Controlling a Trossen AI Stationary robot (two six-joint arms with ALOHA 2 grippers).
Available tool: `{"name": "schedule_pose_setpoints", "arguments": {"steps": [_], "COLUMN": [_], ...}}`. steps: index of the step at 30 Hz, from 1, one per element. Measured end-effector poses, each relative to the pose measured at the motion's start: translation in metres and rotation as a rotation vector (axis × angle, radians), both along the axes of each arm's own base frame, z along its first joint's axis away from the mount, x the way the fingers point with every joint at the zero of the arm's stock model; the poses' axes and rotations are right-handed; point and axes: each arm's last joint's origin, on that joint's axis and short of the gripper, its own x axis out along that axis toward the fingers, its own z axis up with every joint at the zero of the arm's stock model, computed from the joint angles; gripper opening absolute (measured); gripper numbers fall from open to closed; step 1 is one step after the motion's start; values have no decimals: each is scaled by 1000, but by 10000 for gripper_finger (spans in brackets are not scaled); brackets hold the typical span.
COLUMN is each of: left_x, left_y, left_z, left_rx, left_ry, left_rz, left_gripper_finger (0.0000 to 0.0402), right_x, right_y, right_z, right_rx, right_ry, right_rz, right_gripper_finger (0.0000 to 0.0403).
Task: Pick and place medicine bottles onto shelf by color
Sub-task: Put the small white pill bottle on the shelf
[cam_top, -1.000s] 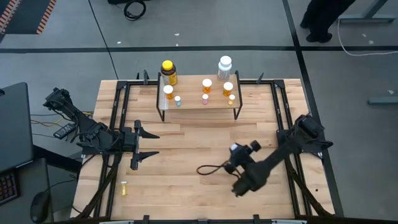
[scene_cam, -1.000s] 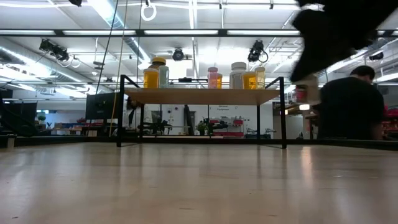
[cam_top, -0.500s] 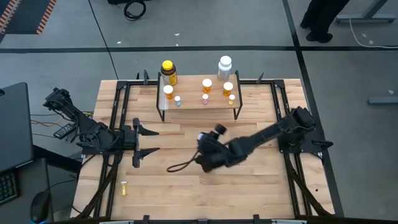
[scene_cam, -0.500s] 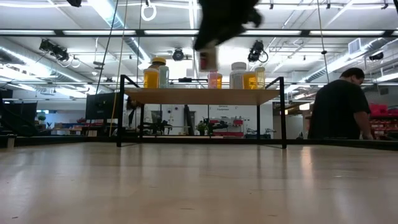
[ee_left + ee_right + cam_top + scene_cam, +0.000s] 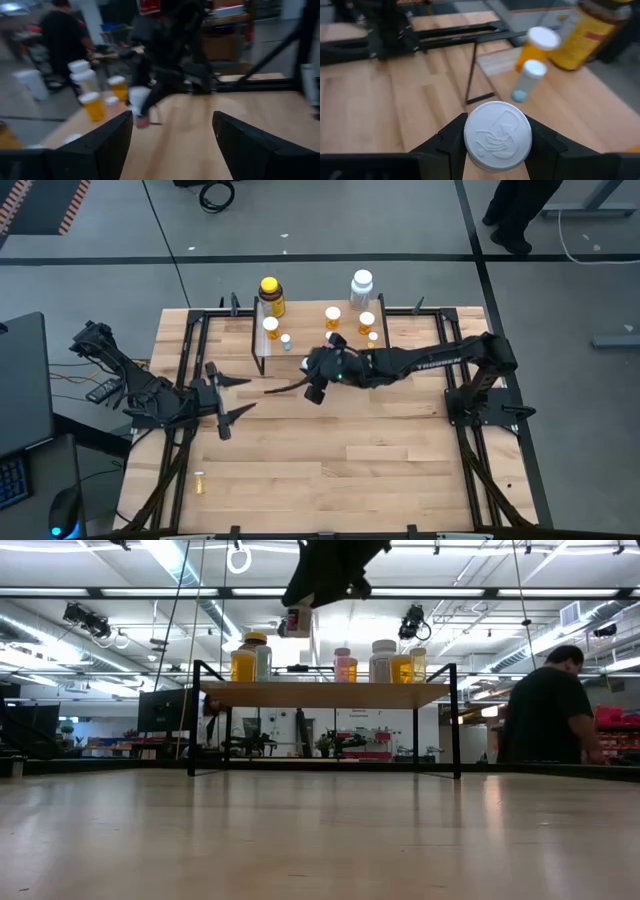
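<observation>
The right hand (image 5: 496, 150) was shut on a white-capped bottle (image 5: 497, 135) – up in the air, just over the shelf (image 5: 345, 348) by its front edge. The left hand (image 5: 228, 390) sat wide open – holding nothing – over the surface (image 5: 330, 470).

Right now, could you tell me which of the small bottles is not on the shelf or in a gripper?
The tiny yellow vial lying alone on the table's near left corner; every other bottle stands on the shelf or sits in the right gripper.
</observation>
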Motion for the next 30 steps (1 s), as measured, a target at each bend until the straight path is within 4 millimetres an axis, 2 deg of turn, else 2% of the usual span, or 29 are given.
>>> {"name": "schedule_pose_setpoints", "arguments": {"steps": [8, 22, 26, 30], "left_x": [0, 5, 6, 7], "left_y": [1, 12, 14, 15], "left_z": [11, 16, 15, 15], "left_rx": [89, 126, 106, 105], "left_ry": [-46, -57, -62, -62], "left_rz": [45, 115, 130, 135], "left_gripper_finger": [283, 283, 283, 283], "right_x": [8, -6, -11, -13], "right_y": [-56, -145, -160, -162], "right_z": [-11, -5, -3, -5], "right_rx": [-7, 40, 23, 27], "right_ry": [26, -64, -74, -55], "right_rz": [6, 10, 11, 11], "right_gripper_finger": [161, 161, 162, 162]}}
